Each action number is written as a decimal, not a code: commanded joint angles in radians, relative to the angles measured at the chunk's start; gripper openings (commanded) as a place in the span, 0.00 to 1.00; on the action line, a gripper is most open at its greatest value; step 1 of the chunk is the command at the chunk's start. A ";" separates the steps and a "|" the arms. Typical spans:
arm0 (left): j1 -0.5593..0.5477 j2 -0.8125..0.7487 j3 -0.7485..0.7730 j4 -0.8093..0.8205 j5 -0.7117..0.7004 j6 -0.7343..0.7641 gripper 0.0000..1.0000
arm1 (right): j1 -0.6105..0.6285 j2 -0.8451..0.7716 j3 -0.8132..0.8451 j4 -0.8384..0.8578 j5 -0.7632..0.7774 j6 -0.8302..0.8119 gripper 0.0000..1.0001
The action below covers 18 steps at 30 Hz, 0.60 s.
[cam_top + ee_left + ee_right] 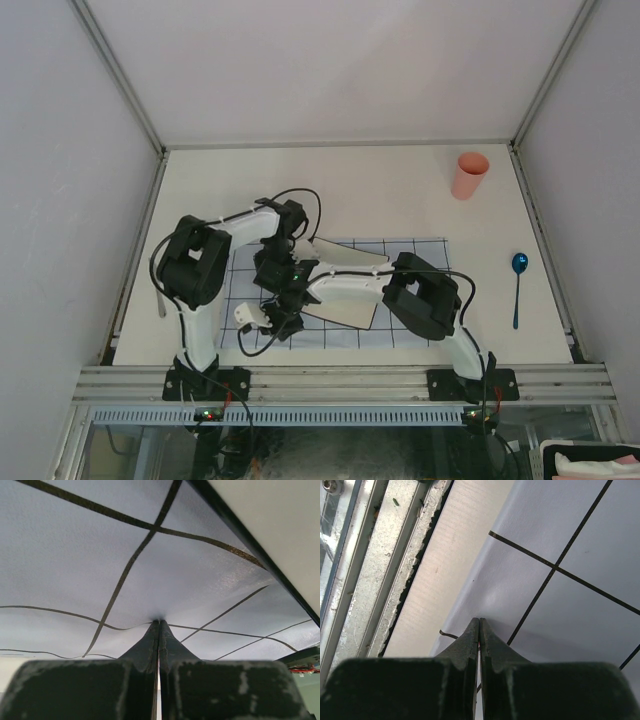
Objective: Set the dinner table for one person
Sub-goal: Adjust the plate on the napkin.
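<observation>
The dinner table (350, 190) is a flat off-white surface. A light-blue cloth (420, 260) with a dark grid lies on its near middle, with a pale rectangular board on it under the arms. My left gripper (159, 622) is shut, its tips pinching a pucker of the cloth (75, 555). My right gripper (479, 620) is also shut, nipping the cloth (570, 580) close to its near edge, beside bare table (440, 580). From above, both grippers meet over the cloth's left half, the left gripper (285, 280) just behind the right gripper (268, 328).
A pink cup (469, 175) stands upright at the back right. A blue spoon (518, 285) lies along the right side. A slim grey utensil (160, 300) lies at the left edge, partly behind the left arm. A grey metal rail (365, 580) borders the near edge.
</observation>
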 commanded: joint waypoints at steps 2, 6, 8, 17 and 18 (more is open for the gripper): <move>0.013 0.050 0.055 0.199 -0.040 0.052 0.00 | -0.040 0.034 0.029 0.031 0.026 -0.039 0.00; 0.017 0.064 0.081 0.186 -0.042 0.059 0.00 | -0.057 0.040 0.038 0.026 0.019 -0.045 0.00; 0.017 0.073 0.094 0.180 -0.042 0.063 0.00 | -0.063 0.041 0.042 0.024 0.014 -0.049 0.00; 0.017 0.064 0.077 0.185 -0.041 0.058 0.00 | -0.057 0.037 0.052 0.012 -0.010 -0.043 0.00; 0.016 0.058 0.063 0.196 -0.056 0.060 0.00 | -0.051 0.034 0.047 0.014 -0.008 -0.042 0.00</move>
